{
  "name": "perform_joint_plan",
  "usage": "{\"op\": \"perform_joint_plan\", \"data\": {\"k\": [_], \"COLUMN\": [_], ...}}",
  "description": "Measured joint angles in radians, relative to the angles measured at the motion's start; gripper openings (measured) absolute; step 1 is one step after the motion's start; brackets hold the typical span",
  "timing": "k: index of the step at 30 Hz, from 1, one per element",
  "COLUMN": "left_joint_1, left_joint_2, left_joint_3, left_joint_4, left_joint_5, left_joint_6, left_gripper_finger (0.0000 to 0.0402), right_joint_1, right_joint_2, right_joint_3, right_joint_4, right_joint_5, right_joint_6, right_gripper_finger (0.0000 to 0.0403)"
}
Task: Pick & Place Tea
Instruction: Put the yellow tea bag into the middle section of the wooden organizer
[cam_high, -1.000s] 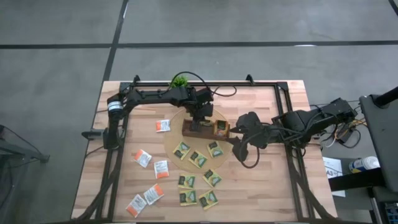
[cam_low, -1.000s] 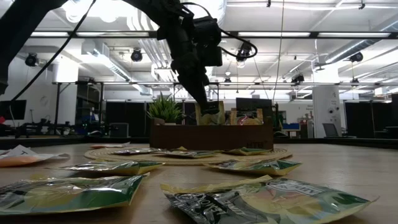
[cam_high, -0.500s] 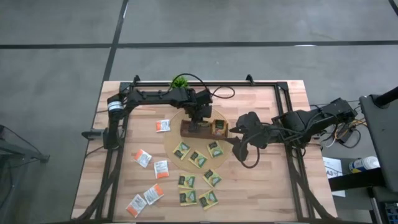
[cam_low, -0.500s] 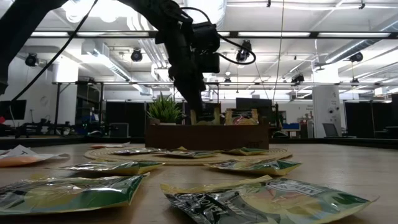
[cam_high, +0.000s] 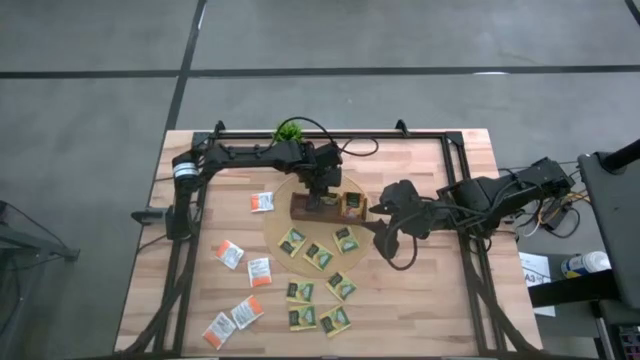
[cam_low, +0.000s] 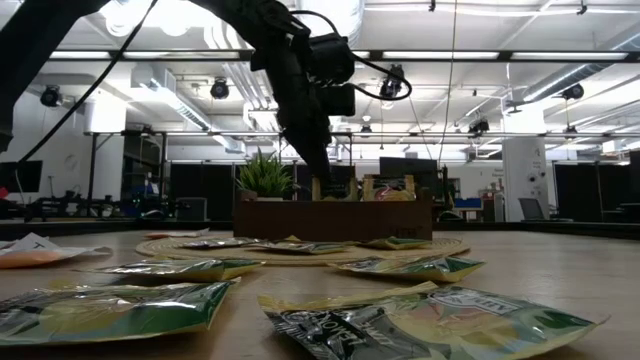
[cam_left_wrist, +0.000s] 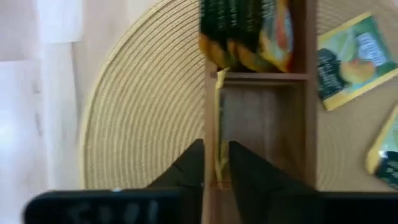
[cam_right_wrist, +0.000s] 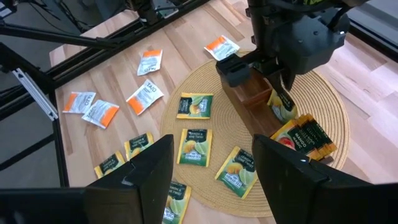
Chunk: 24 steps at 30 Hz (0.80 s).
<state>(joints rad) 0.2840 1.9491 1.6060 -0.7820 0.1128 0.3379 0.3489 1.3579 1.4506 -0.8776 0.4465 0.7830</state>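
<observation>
Over the brown compartment tray (cam_high: 325, 207) on the round woven mat (cam_high: 283, 224), left claw (cam_left_wrist: 216, 167) lowered into the tray, fingers (cam_left_wrist: 189, 168) set narrowly apart around the top edge of a green-and-yellow sachet (cam_left_wrist: 219, 134) standing on edge against the compartment's wall; whether still pinched or just let go, impossible to tell. Beyond the divider, in the neighbouring compartment, several more upright green-and-yellow sachets (cam_left_wrist: 245, 34). Flat on the mat and on the counter (cam_high: 440, 300) just past it, loose green-and-yellow sachets (cam_high: 318, 256), about seven in all. Toward the left arm's side of the counter, well apart from the tray, five white-and-orange sachets (cam_high: 259, 271) scattered singly and in a small cluster near the front edge. Behind the tray, at the counter's far edge, small green potted plant (cam_high: 289, 130). Right claw (cam_right_wrist: 212, 168) hovering beside the mat, fingers half open, empty.
</observation>
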Motion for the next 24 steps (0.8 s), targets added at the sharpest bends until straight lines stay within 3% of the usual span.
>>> {"op": "perform_joint_plan", "data": {"k": [8,24], "left_joint_1": [0.000,-0.026], "left_joint_2": [-0.013,-0.234], "left_joint_3": [0.044,0.091], "left_joint_4": [-0.071,-0.120], "left_joint_5": [-0.067,-0.045], "left_joint_6": [-0.007,-0.158], "left_gripper_finger": [0.0136,0.0140], "right_joint_1": [0.000,0.012], "right_joint_2": [0.000,0.000], "right_joint_3": [0.000,0.000], "right_joint_4": [0.000,0.022], "right_joint_5": [0.000,0.006], "right_joint_6": [-0.009,-0.073], "right_gripper_finger": [0.0215,0.0215]}}
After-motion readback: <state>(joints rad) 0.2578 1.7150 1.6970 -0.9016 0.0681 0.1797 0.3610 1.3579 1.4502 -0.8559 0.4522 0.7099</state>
